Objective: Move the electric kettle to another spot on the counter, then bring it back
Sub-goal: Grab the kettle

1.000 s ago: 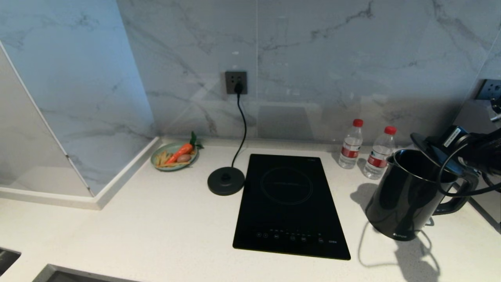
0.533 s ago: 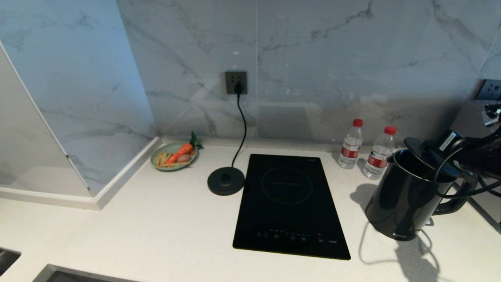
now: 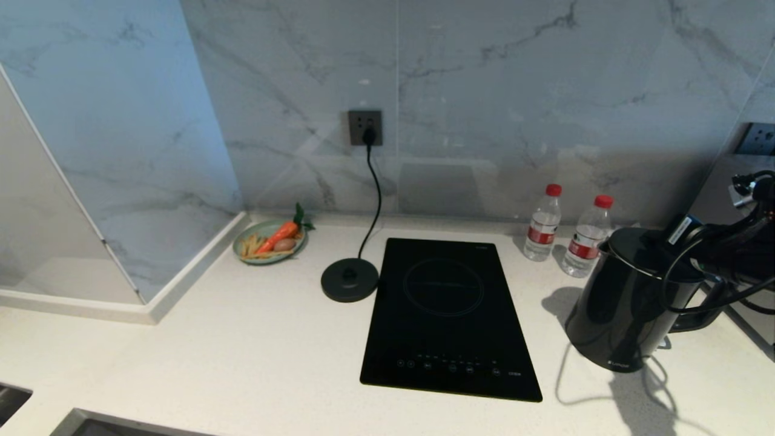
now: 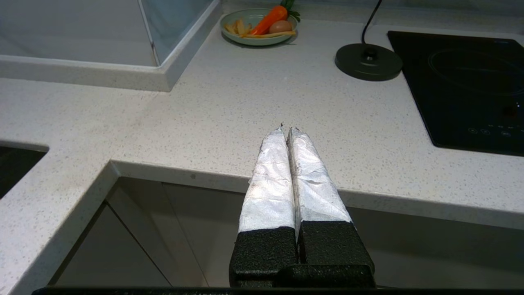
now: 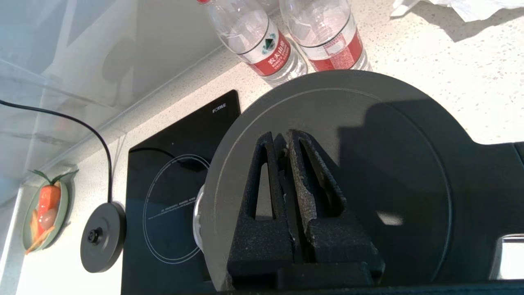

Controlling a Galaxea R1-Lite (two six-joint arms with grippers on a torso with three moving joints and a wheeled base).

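Lid [image 5: 327, 123] now closed, upright electric kettle [image 3: 629, 303], spout leftward, right hand [image 5: 286, 137] clenched above.

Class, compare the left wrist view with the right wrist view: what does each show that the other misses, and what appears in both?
Only the left wrist view shows the left gripper, shut and empty, out past the counter front edge, with cabinet fronts below.

Only the right wrist view shows the right gripper, shut, over the electric kettle lid, plus two water bottles beside the kettle.

Both show the power base, the cooktop and the green plate of food.
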